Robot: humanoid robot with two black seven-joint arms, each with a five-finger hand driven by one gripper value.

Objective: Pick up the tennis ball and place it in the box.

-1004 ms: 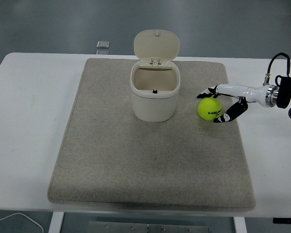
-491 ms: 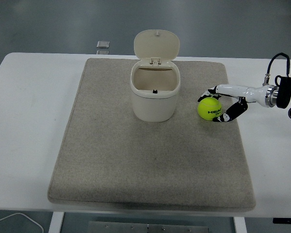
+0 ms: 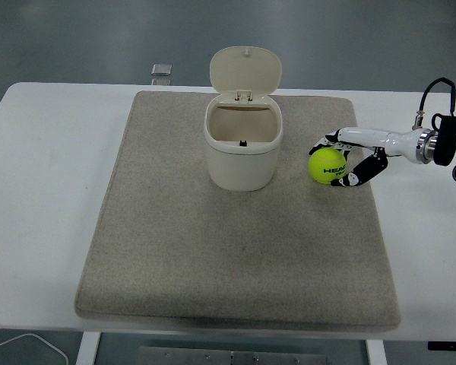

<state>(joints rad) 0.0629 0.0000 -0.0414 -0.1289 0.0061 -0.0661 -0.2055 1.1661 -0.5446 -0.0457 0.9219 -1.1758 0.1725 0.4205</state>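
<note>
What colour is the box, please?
Cream, inside and out; the box shows in the head view.

White table [image 3: 53, 190] on a dark grey-blue floor [image 3: 76, 38].

One camera only, placed high on the robot's side, looking forward and down; most of the white desk [image 3: 45, 190] shows, its near edge at bottom.

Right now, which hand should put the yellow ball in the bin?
The right hand. Its fingers already curl around the tennis ball, just right of the open box. No left hand shows anywhere in the picture.
</note>
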